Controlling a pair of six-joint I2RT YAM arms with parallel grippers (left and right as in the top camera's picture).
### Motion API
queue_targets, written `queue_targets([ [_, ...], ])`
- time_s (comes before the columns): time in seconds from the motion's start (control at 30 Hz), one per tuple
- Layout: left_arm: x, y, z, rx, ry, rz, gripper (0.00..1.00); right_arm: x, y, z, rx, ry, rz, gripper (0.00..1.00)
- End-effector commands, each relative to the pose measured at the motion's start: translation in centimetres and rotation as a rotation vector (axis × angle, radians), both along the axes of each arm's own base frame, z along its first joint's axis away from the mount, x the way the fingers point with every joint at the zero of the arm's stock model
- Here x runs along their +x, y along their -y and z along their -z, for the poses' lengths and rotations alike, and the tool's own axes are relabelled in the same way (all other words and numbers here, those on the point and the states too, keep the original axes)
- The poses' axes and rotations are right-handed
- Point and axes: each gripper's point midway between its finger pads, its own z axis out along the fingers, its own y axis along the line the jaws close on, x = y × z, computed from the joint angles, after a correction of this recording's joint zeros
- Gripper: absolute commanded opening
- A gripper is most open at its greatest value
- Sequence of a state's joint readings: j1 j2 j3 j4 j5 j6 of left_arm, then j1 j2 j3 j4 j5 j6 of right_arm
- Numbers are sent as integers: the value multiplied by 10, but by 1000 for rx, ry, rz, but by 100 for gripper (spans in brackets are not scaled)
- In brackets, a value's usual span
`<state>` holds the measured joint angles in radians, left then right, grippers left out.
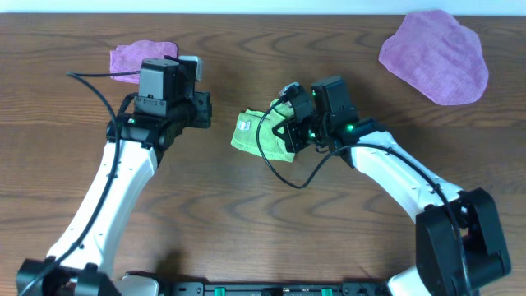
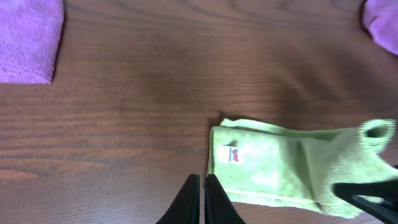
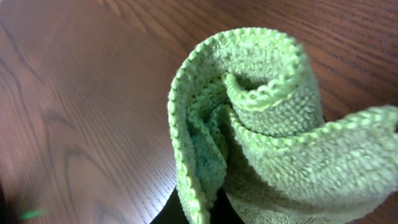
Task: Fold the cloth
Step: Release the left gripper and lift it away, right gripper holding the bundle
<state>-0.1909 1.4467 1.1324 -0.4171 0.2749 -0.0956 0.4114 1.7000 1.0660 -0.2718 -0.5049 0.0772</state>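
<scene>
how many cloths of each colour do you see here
lime-green cloth: 1
purple cloths: 2 (large purple cloth, small folded purple cloth)
total: 3

A robot test bench, folks, a lab-style setup! There's a dark wood-grain table point(image 1: 246, 214), and a left arm point(image 1: 107, 197) and right arm point(image 1: 394, 177), white and black, rise from a rail point(image 1: 279, 289) at its near edge. A loose black cable point(image 1: 90, 86) loops over the left arm. A green status light point(image 1: 349, 127) glows on the right arm. Cloth samples are laid out: lime-green cloth point(image 1: 251, 131) mid-table, large purple cloth point(image 1: 436, 57) far right, small folded purple cloth point(image 1: 140, 57) far left.
</scene>
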Motion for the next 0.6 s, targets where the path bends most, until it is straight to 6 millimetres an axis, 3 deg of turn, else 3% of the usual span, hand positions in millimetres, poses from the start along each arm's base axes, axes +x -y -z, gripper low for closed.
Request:
queue_targets([
  [0.0,-7,1,-19,-1,50,35,6,-2,-10,3,-5,4,-41,2],
  [0.13,-14,-1,-27,9,62,47,6,-6,-20,12,-12,-5,-64,1],
  [0.57,-23,0,-29,6,48,61,6,-9,-45,11,22,36,-112,2],
])
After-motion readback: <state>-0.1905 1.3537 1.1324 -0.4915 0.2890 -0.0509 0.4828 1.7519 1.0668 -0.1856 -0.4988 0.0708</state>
